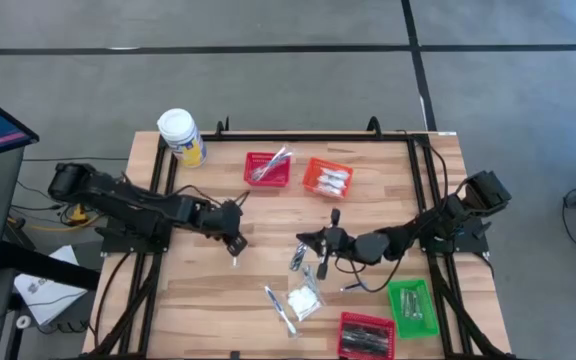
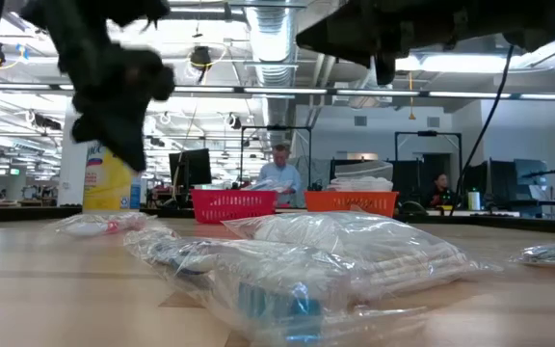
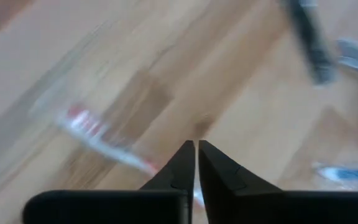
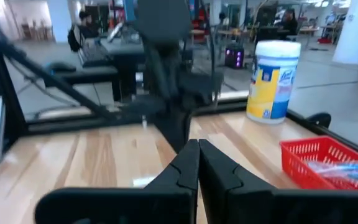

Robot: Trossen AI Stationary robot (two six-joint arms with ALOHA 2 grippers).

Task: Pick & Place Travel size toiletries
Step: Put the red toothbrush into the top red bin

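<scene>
The left claw point(image 1: 234, 243), fingers together and empty, hovers left of centre; a clear-wrapped red-and-white stick point(image 3: 104, 140) lies diagonally just beneath it. The right claw point(image 1: 304, 240) is closed, empty.

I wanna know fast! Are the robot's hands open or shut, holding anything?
Left hand: shut, holding nothing visible.
Right hand: shut, empty.

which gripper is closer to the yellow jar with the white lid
Left. The left gripper sits just below-right of the yellow jar; the right gripper is farther off, near mid-table.
</scene>
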